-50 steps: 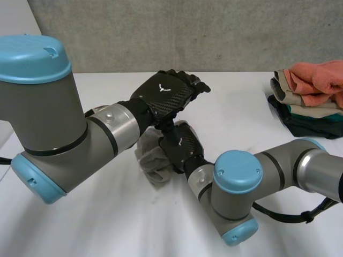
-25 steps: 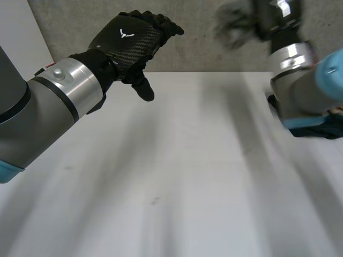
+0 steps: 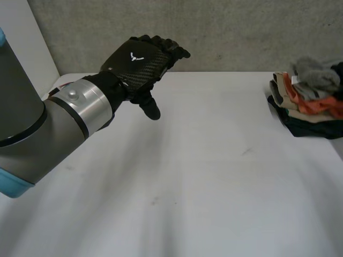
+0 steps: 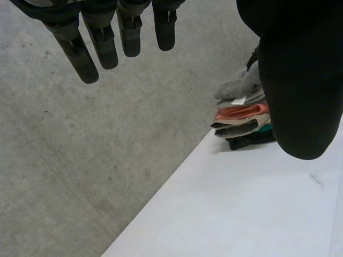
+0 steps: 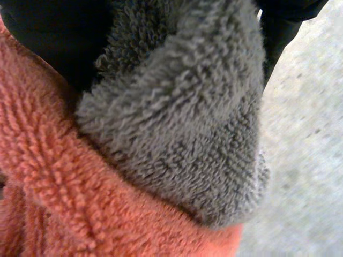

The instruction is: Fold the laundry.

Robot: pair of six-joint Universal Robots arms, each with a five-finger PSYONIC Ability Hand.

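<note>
Now the grey towel [image 3: 316,75] sits bunched on top of the pile [image 3: 305,115] of folded laundry at the far right edge of the table [image 3: 203,176], lying directly on an orange towel [image 5: 53,182]. My right hand [image 5: 48,37] is pressed close to the grey towel, with black parts of it on either side of the cloth; whether it has hold of the towel or only lies against it, I cannot tell. My left hand [image 3: 136,61] hangs in the air above the far left of the table, well apart from the pile. Its back is turned up and its thumb points down toward the tabletop. Its fingers [image 4: 102,43] are loosely straight, a little spread, and closed on nothing. My left arm [image 3: 48,128] reaches in behind it from the near left, raised clear of the surface. As I read it, the step in hand is stacking: this piece is being put away on the pile. The towel looks rumpled rather than flat. So the next move, in my judgement, calls for my right hand to come away gently, without dragging the soft terry off the heap or tipping the layers below.
</note>
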